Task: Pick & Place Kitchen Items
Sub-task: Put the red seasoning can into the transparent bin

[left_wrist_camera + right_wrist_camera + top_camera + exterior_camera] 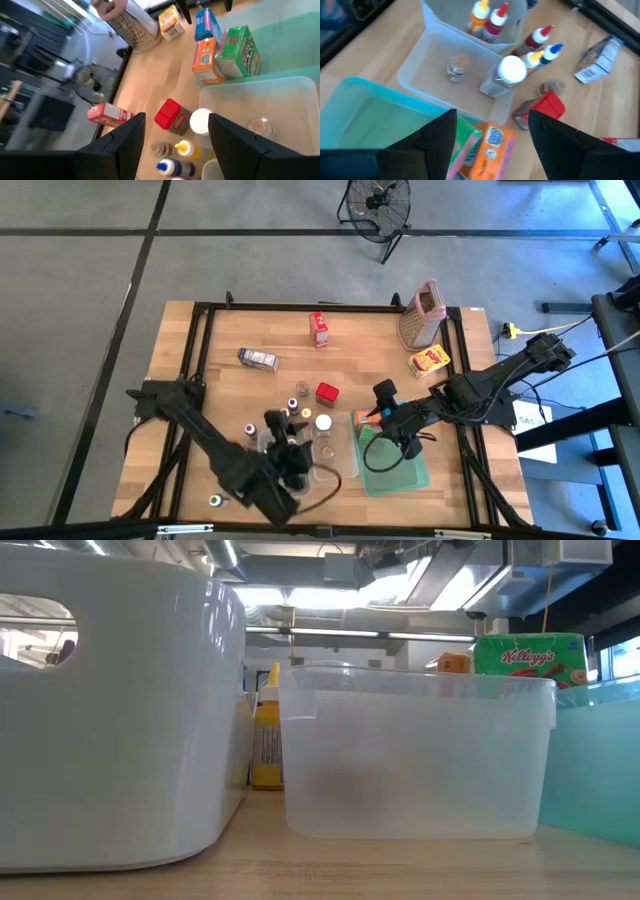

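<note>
The left gripper [283,442] hangs over the clear tubs near the front of the worktop [260,330], its fingers apart and holding nothing; its wrist view looks down between them at a white-capped bottle in the near tub, and a red-capped jar [169,115] and small yellow- and blue-tipped bottles crowded just beside it, probably gathered there so they can be dropped in one by one. A small jar [458,66] already lies in that tub, and two bottles stand in the next one. The right gripper [385,423] hovers at the edge of the green tray [395,475], fingers also spread and empty, above three cartons, orange [206,61], green [237,52] and blue [206,22], standing together there. Well apart lie a red carton [319,329], a grey-blue pack [258,359] and a yellow carton [429,361] by the grater [421,315], apparently still unsorted.
</note>
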### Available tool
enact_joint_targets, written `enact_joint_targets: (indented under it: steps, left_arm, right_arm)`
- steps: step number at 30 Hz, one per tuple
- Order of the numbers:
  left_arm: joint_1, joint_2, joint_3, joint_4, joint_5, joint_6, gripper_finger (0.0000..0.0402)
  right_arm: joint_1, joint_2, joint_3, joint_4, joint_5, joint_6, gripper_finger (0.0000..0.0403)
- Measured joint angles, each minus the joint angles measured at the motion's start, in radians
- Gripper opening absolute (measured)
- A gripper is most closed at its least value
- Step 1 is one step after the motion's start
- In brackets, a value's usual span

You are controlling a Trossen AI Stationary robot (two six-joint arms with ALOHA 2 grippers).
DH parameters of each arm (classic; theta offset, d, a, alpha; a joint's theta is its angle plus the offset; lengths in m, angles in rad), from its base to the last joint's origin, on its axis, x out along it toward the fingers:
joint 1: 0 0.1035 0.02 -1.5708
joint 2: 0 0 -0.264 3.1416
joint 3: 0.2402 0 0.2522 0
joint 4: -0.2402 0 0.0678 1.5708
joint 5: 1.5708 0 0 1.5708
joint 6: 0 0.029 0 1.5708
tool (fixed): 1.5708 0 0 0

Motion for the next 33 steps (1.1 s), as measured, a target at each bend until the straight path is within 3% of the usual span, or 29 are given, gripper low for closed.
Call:
enact_joint_targets:
  steps: [7,16,24,33]
  left_arm:
    - [0.038,-0.142,-0.001,0.000,0.079,0.127,0.0212]
    - [0.080,-0.288,-0.028,0.002,0.100,0.198,0.0212]
    - [0.165,-0.462,-0.220,0.001,0.103,0.191,0.0212]
    - [0.248,-0.679,-0.513,0.001,0.221,0.139,0.0212]
  right_arm:
    - [-0.034,0.000,0.000,-0.018,-0.001,0.019,0.0248]
    - [-0.037,0.000,0.000,-0.120,-0.004,0.124,0.0248]
    - [-0.037,0.000,0.000,-0.126,0.013,0.140,0.0248]
    - [-0.072,0.000,0.000,-0.021,0.064,0.105,0.0248]
